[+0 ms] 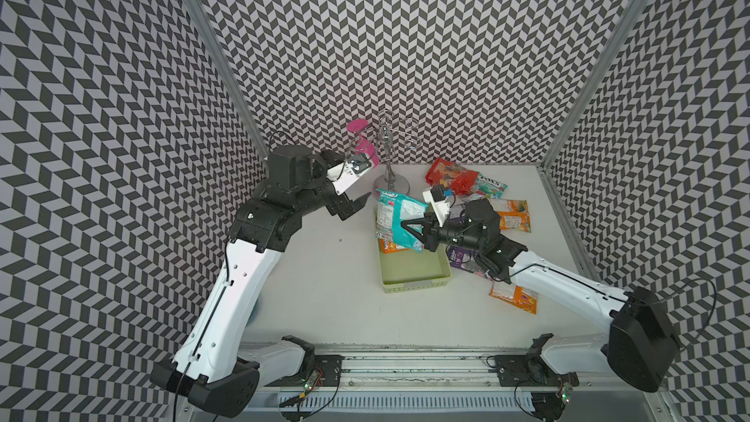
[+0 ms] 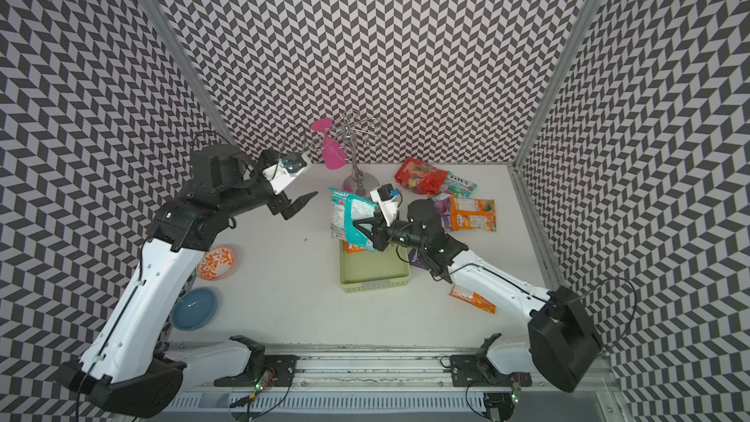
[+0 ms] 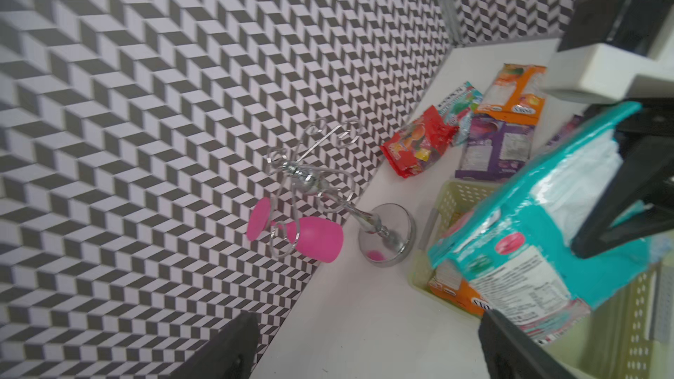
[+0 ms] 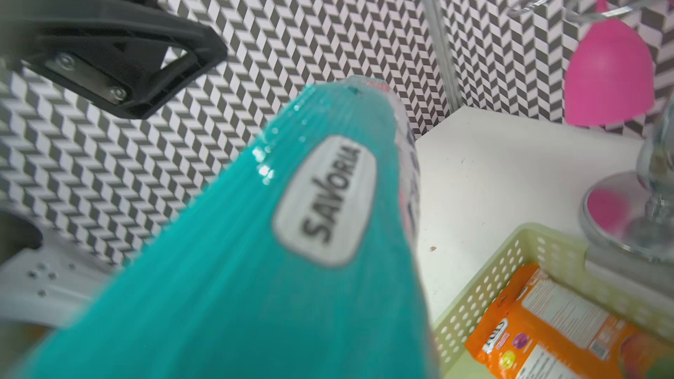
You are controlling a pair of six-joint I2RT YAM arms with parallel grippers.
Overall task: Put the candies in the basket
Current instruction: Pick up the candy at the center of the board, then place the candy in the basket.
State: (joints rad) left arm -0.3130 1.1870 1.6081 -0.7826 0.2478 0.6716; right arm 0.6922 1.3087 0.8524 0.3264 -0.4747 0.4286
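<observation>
A teal candy bag (image 1: pixel 395 217) (image 2: pixel 349 217) hangs tilted over the far end of the pale-green basket (image 1: pixel 414 286) (image 2: pixel 373 286), with my right gripper (image 1: pixel 408 229) (image 2: pixel 359 225) shut on it. The bag (image 4: pixel 255 249) fills the right wrist view and hides those jaws. My left gripper (image 1: pixel 357 205) (image 2: pixel 302 205) (image 3: pixel 368 351) stands open just left of the bag (image 3: pixel 529 235), holding nothing. One orange bag (image 1: pixel 391 246) (image 4: pixel 565 329) lies in the basket's far end. On the table to the right lie a red bag (image 1: pixel 450 176), orange bags (image 1: pixel 511 215), a purple one (image 1: pixel 466 257) and another orange one (image 1: pixel 513 296).
A chrome rack (image 1: pixel 389 148) with a pink glass (image 1: pixel 363 144) hanging on it stands at the back, close behind the basket. An orange-and-white plate (image 2: pixel 216 262) and a blue bowl (image 2: pixel 195 308) sit at the left by my left arm. Patterned walls close three sides.
</observation>
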